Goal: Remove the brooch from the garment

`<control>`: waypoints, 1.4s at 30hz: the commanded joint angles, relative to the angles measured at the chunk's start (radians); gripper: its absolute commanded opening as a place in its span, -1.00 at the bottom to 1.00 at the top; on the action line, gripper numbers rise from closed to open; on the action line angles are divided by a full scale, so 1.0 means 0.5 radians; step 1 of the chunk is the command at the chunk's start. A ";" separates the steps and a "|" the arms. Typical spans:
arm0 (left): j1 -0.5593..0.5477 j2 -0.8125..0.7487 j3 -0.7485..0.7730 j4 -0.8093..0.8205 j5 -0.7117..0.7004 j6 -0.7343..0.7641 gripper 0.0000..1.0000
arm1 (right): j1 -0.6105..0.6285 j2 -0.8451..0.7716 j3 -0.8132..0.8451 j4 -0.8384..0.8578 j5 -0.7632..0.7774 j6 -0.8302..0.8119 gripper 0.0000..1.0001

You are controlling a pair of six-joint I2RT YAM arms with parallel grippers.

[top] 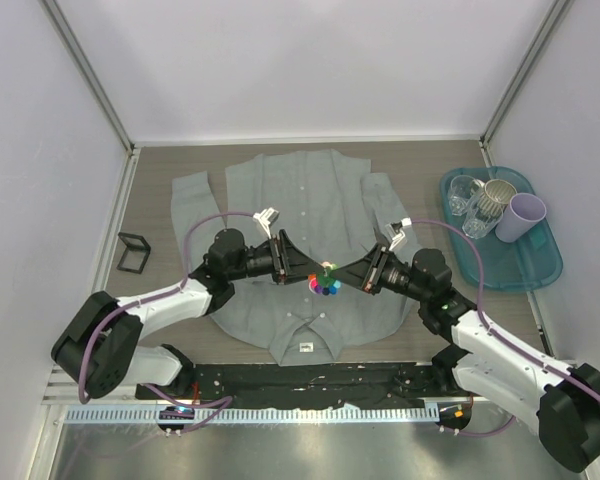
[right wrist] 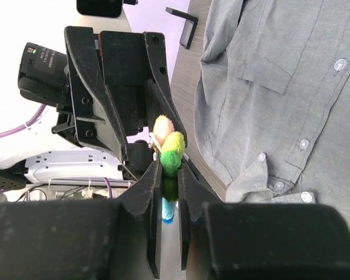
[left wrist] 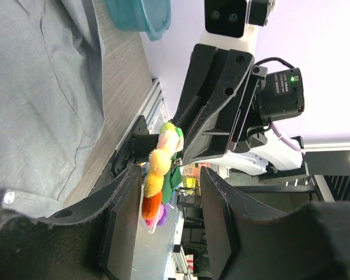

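Observation:
The grey shirt [top: 280, 200] lies flat on the table with its collar toward me; it also shows in the left wrist view [left wrist: 41, 87] and the right wrist view [right wrist: 280, 87]. The rainbow brooch [top: 325, 283] is off the cloth, in the air above the shirt's upper front. My right gripper [top: 342, 274] is shut on it, pinching the green and blue petals [right wrist: 174, 153] between its fingertips [right wrist: 169, 169]. My left gripper [top: 304, 274] faces it from the left. Its jaws are open wide on either side of the brooch [left wrist: 154, 181], which hangs close to the left pad [left wrist: 125, 204].
A teal tray [top: 540, 270] with glasses, a mug and a lilac cup stands at the right; its corner shows in the left wrist view [left wrist: 140, 17]. A small black stand [top: 133, 252] sits left of the shirt, also seen in the right wrist view [right wrist: 184, 26].

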 commanded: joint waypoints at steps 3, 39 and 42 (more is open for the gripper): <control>0.057 -0.090 -0.046 -0.012 0.011 0.033 -0.03 | 0.002 -0.056 0.015 0.026 0.061 0.026 -0.98; 0.011 0.162 -0.098 0.491 0.090 -0.221 -0.99 | 0.005 0.085 -0.087 0.397 -0.022 0.247 -0.42; 0.011 0.171 -0.092 0.495 0.093 -0.221 -1.00 | 0.005 0.097 -0.105 0.477 -0.031 0.284 -0.35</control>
